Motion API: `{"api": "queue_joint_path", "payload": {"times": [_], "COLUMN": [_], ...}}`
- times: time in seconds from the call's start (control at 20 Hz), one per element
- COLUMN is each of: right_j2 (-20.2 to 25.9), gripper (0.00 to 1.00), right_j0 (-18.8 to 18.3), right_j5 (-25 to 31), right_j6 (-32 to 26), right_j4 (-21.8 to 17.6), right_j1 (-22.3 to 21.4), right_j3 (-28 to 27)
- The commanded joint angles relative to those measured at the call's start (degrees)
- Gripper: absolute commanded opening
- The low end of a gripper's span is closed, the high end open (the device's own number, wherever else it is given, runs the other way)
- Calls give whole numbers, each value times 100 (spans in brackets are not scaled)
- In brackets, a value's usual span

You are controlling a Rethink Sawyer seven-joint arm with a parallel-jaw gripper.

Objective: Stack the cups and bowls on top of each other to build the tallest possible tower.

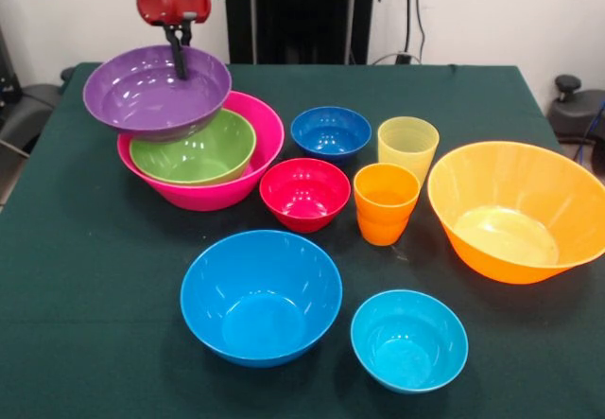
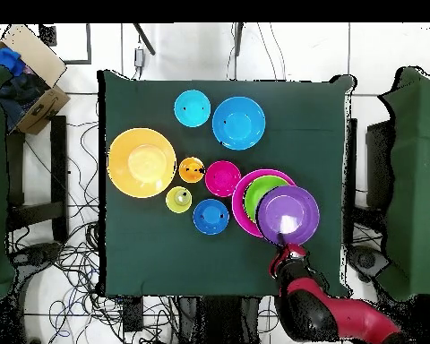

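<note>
My gripper (image 1: 178, 58) is shut on the far rim of the purple bowl (image 1: 151, 90) and holds it tilted above the large pink bowl (image 1: 260, 126). The lime green bowl (image 1: 194, 149) sits nested in the pink one. In the overhead view the gripper (image 2: 288, 245) is at the purple bowl's (image 2: 288, 213) near rim, and that bowl is over the pink bowl (image 2: 244, 199) and green bowl (image 2: 263, 190). The sky blue bowl (image 1: 260, 296), small cyan bowl (image 1: 408, 340), red bowl (image 1: 304, 192), dark blue bowl (image 1: 330, 132), yellow cup (image 1: 407, 148), orange cup (image 1: 386, 201) and large orange bowl (image 1: 515, 209) stand apart on the table.
The dark green table (image 1: 85, 277) holds everything. Green-draped tables stand at both sides (image 2: 414, 179), and a cardboard box (image 2: 30, 67) lies off the table's corner in the overhead view. Cables lie on the floor (image 2: 66, 287).
</note>
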Motion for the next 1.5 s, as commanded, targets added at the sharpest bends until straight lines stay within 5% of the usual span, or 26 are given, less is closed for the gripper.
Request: {"api": "queue_joint_path", "payload": {"times": [0.05, 0.3, 0.65, 1.25, 1.5], "right_j2": [345, 871, 299, 197, 580], "gripper": [0, 0, 0, 0, 0], "right_j0": [484, 158, 1082, 1087, 639], "right_j5": [-356, 74, -376, -402, -49], "right_j6": [1431, 1617, 1880, 2010, 1838], "right_j4": [-91, 151, 768, 330, -179], "right_j1": [-84, -97, -257, -126, 241], "right_j3": [38, 294, 311, 160, -299]}}
